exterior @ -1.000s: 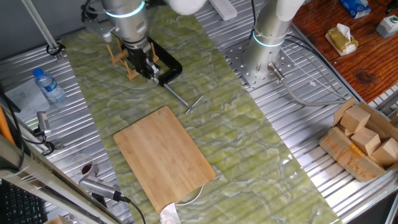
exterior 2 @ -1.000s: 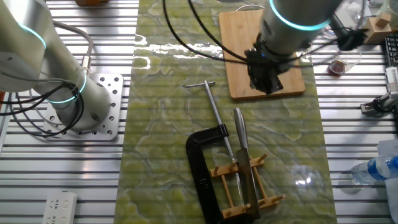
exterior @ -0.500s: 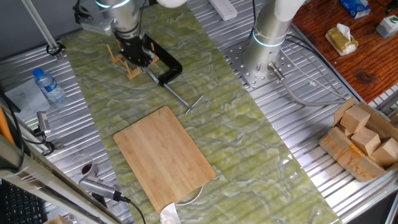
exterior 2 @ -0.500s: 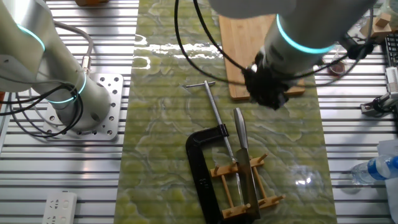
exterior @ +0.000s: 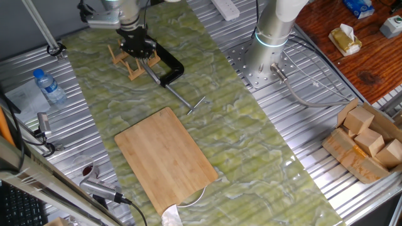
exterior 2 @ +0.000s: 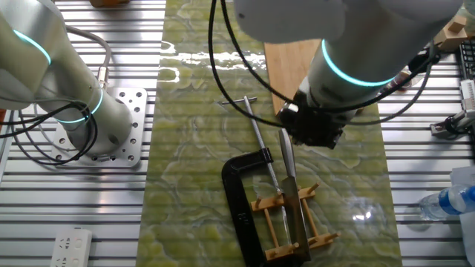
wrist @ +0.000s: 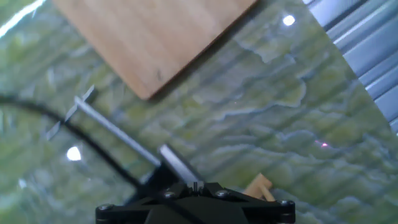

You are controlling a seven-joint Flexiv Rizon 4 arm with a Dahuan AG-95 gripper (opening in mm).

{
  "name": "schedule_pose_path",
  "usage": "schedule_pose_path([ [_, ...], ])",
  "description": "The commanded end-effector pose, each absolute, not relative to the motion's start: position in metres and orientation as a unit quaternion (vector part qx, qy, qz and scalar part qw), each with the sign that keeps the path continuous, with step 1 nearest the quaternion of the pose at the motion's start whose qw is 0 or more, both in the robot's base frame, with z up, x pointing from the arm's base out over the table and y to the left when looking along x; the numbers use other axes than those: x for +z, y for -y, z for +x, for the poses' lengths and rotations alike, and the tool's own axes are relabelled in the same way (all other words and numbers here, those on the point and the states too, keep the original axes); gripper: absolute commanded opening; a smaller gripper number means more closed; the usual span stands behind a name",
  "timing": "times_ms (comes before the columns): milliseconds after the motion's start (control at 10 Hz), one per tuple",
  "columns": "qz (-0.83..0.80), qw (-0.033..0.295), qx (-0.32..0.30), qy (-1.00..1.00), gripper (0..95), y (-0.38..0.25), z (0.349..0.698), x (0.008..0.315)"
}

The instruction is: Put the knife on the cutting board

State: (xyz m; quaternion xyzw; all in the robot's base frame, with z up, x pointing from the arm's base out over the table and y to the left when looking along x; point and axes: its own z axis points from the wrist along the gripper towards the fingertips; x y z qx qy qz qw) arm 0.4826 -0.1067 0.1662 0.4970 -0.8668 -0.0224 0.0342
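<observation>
One big cutting board (exterior: 166,158) lies flat and bare, ready to take the blade. At about 11 o'clock from it in the one fixed view, the black C-clamp (exterior 2: 241,200) lies beside the small peg rack (exterior 2: 293,222) — the knife (exterior 2: 291,191) is slotted in there, handle poking out toward the board, an easy grab. Gripper (exterior: 138,48) hovers over that handle; its fingers are closed.

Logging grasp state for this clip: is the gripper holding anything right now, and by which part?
Nothing is held. The gripper hovers above the all-metal knife's silver handle; the knife sits in the small wooden peg rack.
</observation>
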Motion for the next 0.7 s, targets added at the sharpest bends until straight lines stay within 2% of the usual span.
schedule_pose_path([
  [100, 0.554, 0.031, -0.022, 0.832, 0.0, 0.1122, 0.4822, 0.1649],
  [700, 0.507, 0.026, -0.005, 0.861, 0.0, 0.1122, 0.4822, 0.1649],
])
